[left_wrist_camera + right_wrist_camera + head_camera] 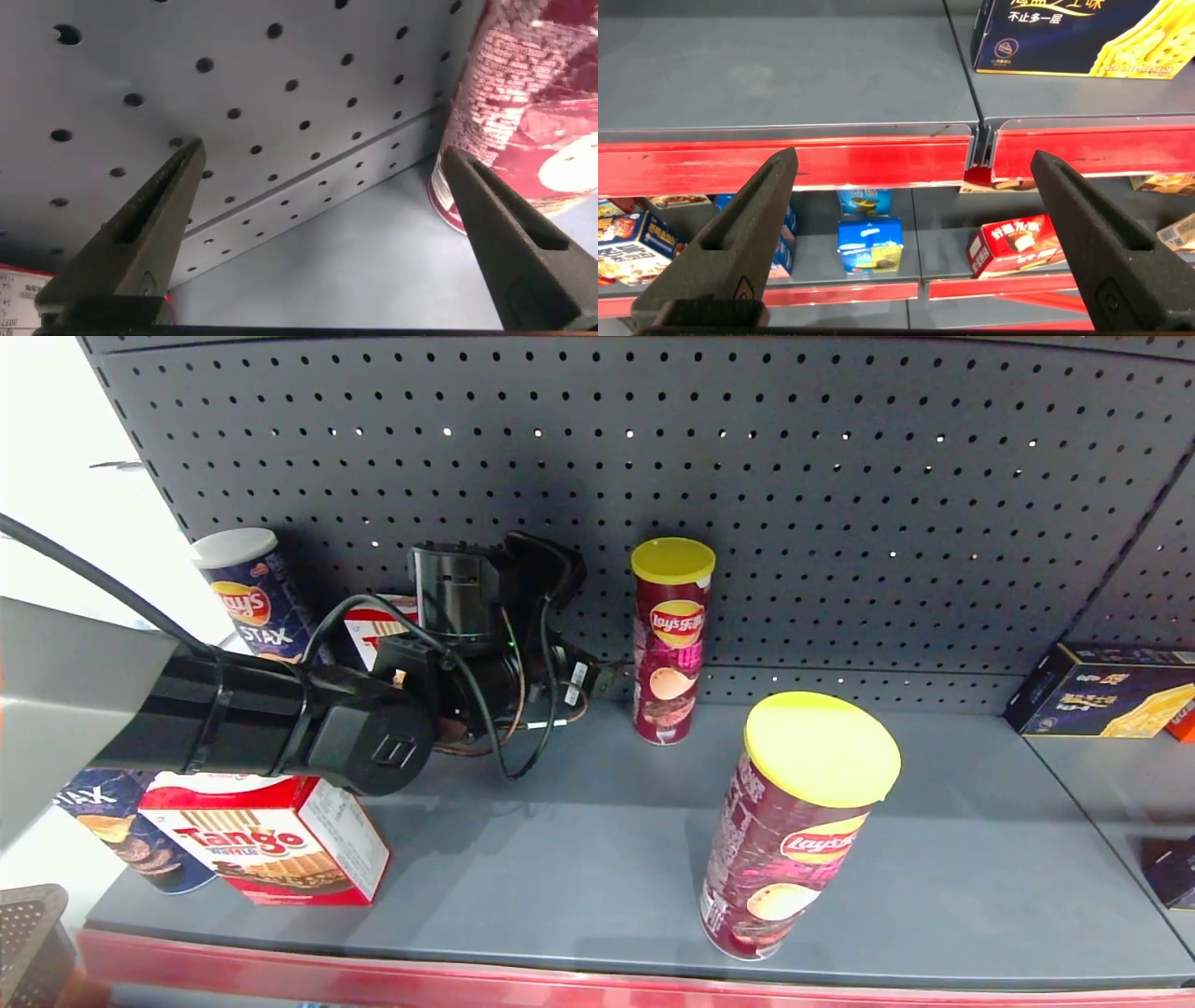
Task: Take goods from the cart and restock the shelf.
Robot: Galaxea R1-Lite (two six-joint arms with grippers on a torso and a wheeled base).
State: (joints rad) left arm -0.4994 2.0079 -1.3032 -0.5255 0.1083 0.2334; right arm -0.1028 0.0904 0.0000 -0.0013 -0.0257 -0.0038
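Grey metal is holding everything here: the shelf point(560, 859) is carrying snacks in front of a back wall point(840, 476) full of little holes. At the far left a blue can point(247, 593) is standing by the wall, and a red box point(271, 849) is sitting at the front edge. Next, the left arm is reaching deep in, over the red box. Its left hand point(322, 154) is spread wide and holding nothing, pointing low at the wall. Just beside one finger the back can point(670, 644), dark red with a yellow lid, is standing upright by the wall. I am guessing this can is already in its place. Further right the front can point(794, 831), the same kind, is standing near the front edge, well apart from the back one. A dark box point(1102, 695) is lying on the next shelf at the far right. The right hand point(913, 161) is also spread wide with nothing in it, facing lower shelves.

So the step is looking like the end of putting one can down. The next move is calling for the left arm to come straight back out without knocking the back can or the red box, then go to the cart for more goods.
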